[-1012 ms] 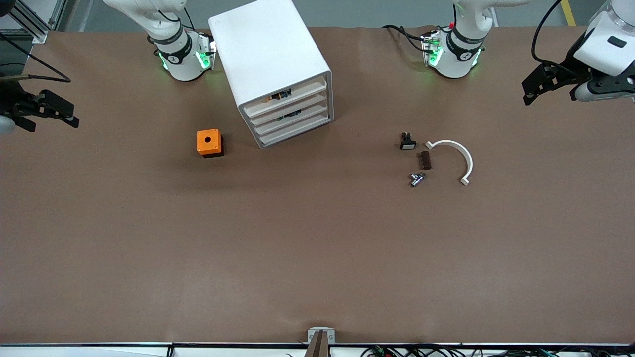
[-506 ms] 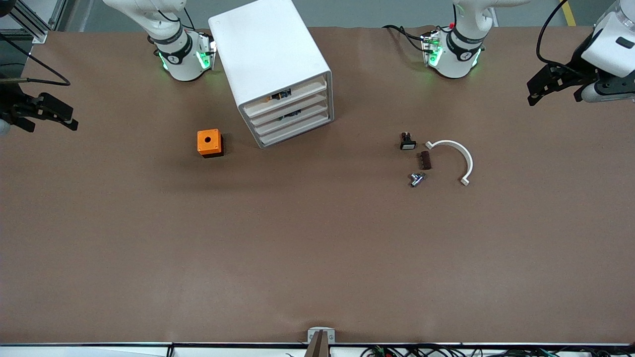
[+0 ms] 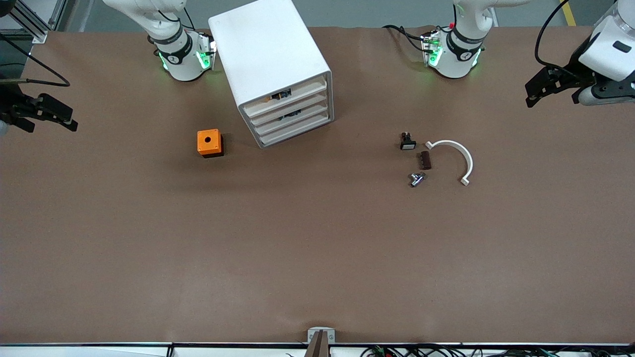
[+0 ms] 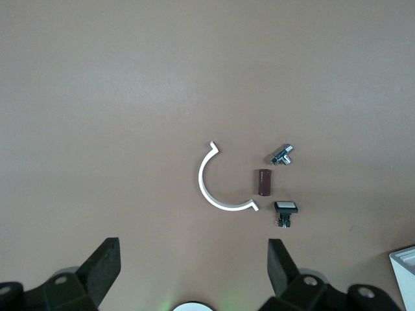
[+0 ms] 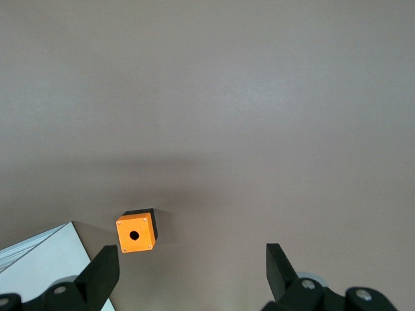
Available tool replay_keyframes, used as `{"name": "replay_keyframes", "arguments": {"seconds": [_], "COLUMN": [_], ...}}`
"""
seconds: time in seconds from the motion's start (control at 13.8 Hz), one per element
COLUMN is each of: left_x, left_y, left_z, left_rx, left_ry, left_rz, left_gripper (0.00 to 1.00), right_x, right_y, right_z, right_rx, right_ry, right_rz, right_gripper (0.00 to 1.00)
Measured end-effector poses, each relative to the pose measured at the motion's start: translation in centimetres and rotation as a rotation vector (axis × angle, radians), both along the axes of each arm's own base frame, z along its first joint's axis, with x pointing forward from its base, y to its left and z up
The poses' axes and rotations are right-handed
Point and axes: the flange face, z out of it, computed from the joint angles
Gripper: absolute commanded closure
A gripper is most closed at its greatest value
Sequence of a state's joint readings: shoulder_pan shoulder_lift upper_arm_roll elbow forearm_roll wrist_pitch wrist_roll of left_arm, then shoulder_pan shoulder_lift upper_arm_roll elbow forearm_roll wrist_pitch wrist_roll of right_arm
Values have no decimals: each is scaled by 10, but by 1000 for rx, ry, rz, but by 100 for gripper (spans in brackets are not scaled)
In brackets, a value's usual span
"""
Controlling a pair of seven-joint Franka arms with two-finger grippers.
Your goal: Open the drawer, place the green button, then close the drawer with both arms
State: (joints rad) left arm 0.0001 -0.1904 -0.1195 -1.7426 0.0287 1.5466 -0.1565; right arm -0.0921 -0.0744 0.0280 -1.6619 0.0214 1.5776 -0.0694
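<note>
"Well, where's the button? Farthest back in that cluster, I find only a black button (image 3: pixel 408 142) with a white cap."

"No green cap shows on the table (image 3: pixel 317 258). In the frame's upper middle, the cabinet (image 3: pixel 268 49) has all three drawers pushed in. Small coloured parts show above the top drawer (image 3: pixel 286 100), but I can't identify them."

"Which arm is nearer?"

"The right one, I'd judge, since its base stands beside the cabinet. The right gripper (image 5: pixel 188 262) and the left gripper (image 4: pixel 192 259) both have their fingers spread, and each hangs over its own end of the table."

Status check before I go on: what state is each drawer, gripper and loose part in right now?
Cabinet: upright, all three drawers shut.
Top drawer: shut, parts visible inside.
Left gripper: open, empty, at its table end.
Right gripper: open, empty, at its table end.
Orange cube: upright, hole up.
White-capped button: lying loose.
</note>
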Motion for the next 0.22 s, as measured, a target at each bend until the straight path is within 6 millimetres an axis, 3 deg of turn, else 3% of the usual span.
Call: {"name": "replay_keyframes", "arguments": {"seconds": [0.22], "left_x": [-1], "left_y": [-1], "left_z": [0], "left_rx": [1], "left_ry": [4], "left_rz": [-1], "left_gripper": [0], "right_x": [0], "right_y": [0], "right_z": [0], "right_rx": [0], "right_ry": [-1], "right_rz": [0], "right_gripper": [0]}}
